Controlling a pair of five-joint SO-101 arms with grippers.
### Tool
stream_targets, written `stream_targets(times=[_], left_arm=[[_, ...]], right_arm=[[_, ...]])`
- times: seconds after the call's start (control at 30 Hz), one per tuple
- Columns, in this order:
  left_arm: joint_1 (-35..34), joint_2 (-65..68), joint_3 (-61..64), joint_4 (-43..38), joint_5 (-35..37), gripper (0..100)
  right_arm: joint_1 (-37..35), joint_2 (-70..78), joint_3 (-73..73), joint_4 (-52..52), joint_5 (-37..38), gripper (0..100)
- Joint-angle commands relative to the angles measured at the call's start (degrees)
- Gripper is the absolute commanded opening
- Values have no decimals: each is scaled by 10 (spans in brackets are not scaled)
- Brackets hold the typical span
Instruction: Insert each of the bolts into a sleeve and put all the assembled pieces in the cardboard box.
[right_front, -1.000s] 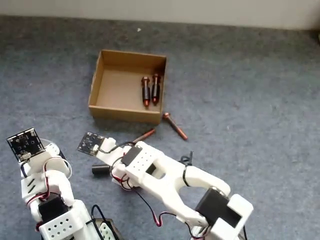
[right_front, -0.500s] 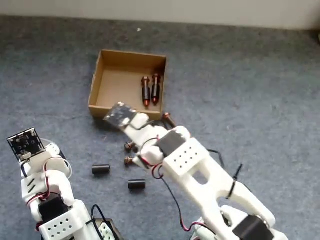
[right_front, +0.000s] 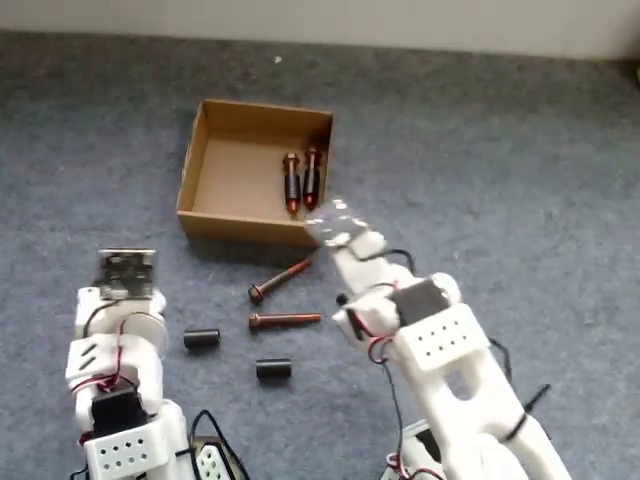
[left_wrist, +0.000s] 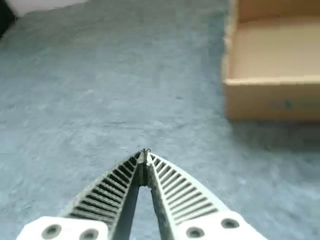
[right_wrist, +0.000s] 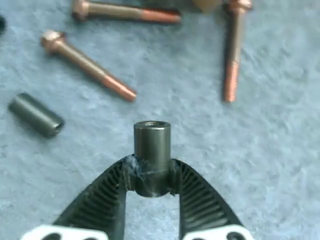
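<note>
My right gripper (right_wrist: 151, 169) is shut on a dark sleeve (right_wrist: 152, 141), holding it just above the carpet. Beyond it lie three copper bolts (right_wrist: 87, 64) (right_wrist: 125, 11) (right_wrist: 232, 55) and a loose sleeve (right_wrist: 36, 115). In the high view two bolts (right_front: 280, 279) (right_front: 285, 320) and two sleeves (right_front: 202, 340) (right_front: 273, 370) lie in front of the cardboard box (right_front: 200, 170), which holds two assembled pieces (right_front: 291, 182) (right_front: 312, 177). My left gripper (left_wrist: 145, 157) is shut and empty over bare carpet, left of the box (left_wrist: 272, 100).
The right arm (right_front: 440, 340) stretches from the front edge toward the box's near right corner. The left arm (right_front: 115, 350) stands at the front left. Grey carpet covers the table, with free room right of the box.
The right arm swung from left to right across the loose parts, uncovering both bolts and a sleeve. The left arm's wrist turned and shifted right, toward the box.
</note>
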Motion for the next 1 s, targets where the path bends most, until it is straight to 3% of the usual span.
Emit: stream_targets(times=[0.0, 0.23, 0.47, 0.77, 0.97], left_arm=[[63, -1, -90, 84, -17, 36], [177, 44, -239, 190, -18, 46], [293, 318, -373, 209, -11, 45], [397, 583, -547, 197, 127, 45], [437, 714, -668, 196, 303, 45]], right_arm=[[73, -51, 35, -50, -1, 4], [169, -66, 96, -136, -83, 4], [245, -66, 135, -214, -148, 4], [345, -67, 138, -238, -202, 4], [351, -66, 138, -238, -203, 4]])
